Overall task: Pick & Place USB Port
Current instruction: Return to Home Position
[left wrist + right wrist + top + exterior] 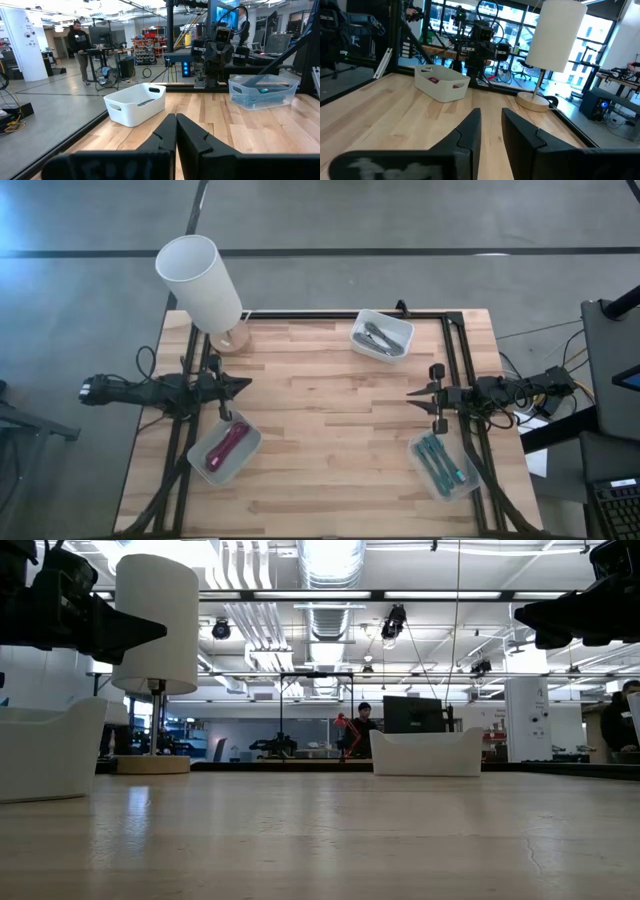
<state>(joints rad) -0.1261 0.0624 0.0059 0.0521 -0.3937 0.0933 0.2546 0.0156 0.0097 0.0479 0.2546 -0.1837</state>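
- Left gripper (245,385) sits over the desk's (330,440) left edge, jaws clenched, empty.
- Right gripper (412,394) over right edge, jaws slightly parted.
- Red utensils (228,446) in white bin (254,438), left edge.
- Teal utensils (440,462) in clear bin (416,452), right edge.
- Desk's middle wide open.

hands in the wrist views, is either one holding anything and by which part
Nothing is held. The left hand is shut with nothing between its fingers; the right hand is open and empty.
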